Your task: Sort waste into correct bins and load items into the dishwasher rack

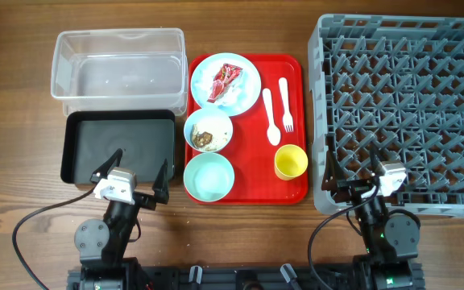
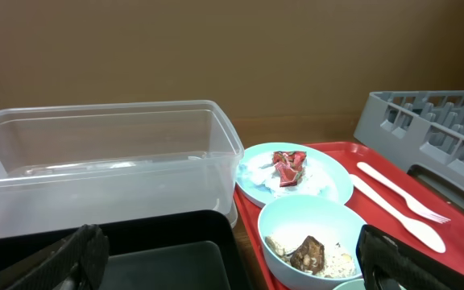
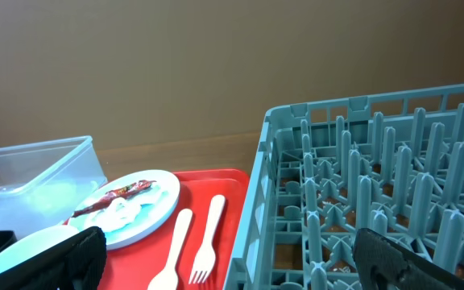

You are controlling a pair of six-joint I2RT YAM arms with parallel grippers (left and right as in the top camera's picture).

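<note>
On the red tray [image 1: 248,181] sit a pale blue plate [image 1: 225,83] carrying the red-and-white wrapper [image 1: 223,81] with tissue, a bowl [image 1: 208,130] holding rice crumbs and brown scraps [image 2: 308,253], an empty bowl [image 1: 209,176], a yellow cup [image 1: 291,162], a white spoon [image 1: 271,115] and a fork [image 1: 285,105]. The clear tub [image 1: 119,63] and black tray [image 1: 119,147] lie left of it, the grey dishwasher rack [image 1: 405,105] right. My left gripper [image 1: 133,176] hangs open over the black tray's near edge. My right gripper [image 1: 351,170] stands open at the rack's near-left corner. Both hold nothing.
The wooden table [image 1: 14,121] shows bare at the far left and along the front edge. Cables run from both arm bases at the near side. A brown wall [image 2: 216,48] rises behind the tub and rack.
</note>
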